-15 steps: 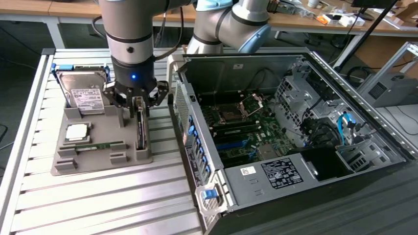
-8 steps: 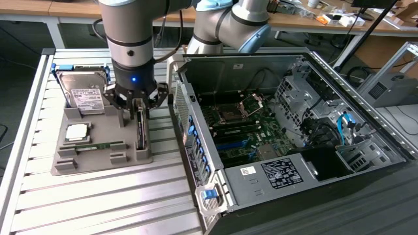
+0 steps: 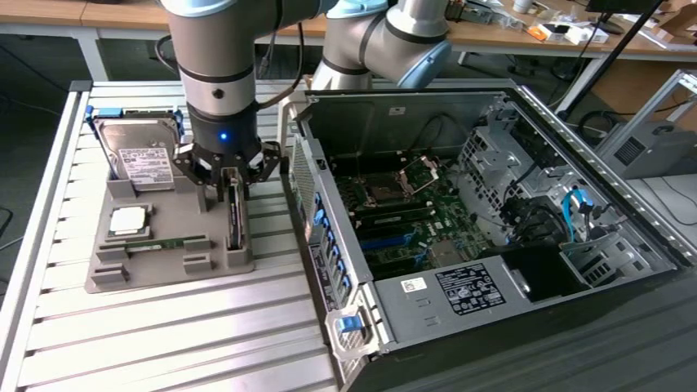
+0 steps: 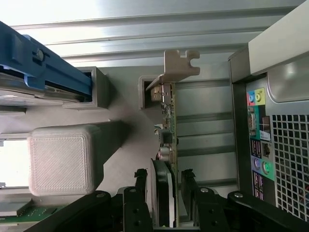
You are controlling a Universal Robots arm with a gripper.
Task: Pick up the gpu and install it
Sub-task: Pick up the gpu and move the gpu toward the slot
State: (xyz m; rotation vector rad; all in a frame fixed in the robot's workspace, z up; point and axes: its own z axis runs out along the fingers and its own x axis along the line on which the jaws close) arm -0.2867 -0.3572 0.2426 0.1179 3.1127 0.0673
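Note:
The gpu point(image 3: 233, 219) stands on its edge in a slot at the right side of the grey holder tray point(image 3: 163, 265), a dark board seen edge-on. In the wrist view the gpu point(image 4: 167, 123) runs away from the camera to its pale metal bracket point(image 4: 179, 65). My gripper point(image 3: 230, 189) hangs straight down over it, open, with one finger on each side of the card. In the wrist view the gripper point(image 4: 164, 182) straddles the card's near end; the fingers point(image 4: 141, 182) sit close to its faces with thin gaps. The card rests in the holder.
A silver hard drive point(image 3: 142, 155) in a blue caddy point(image 4: 43, 67), a processor point(image 3: 129, 219) and a green memory stick point(image 3: 163, 243) share the tray. The open computer case point(image 3: 479, 122) with its motherboard point(image 3: 397, 216) lies just to the exterior view's right, its rear ports point(image 4: 258, 140) close to the gripper.

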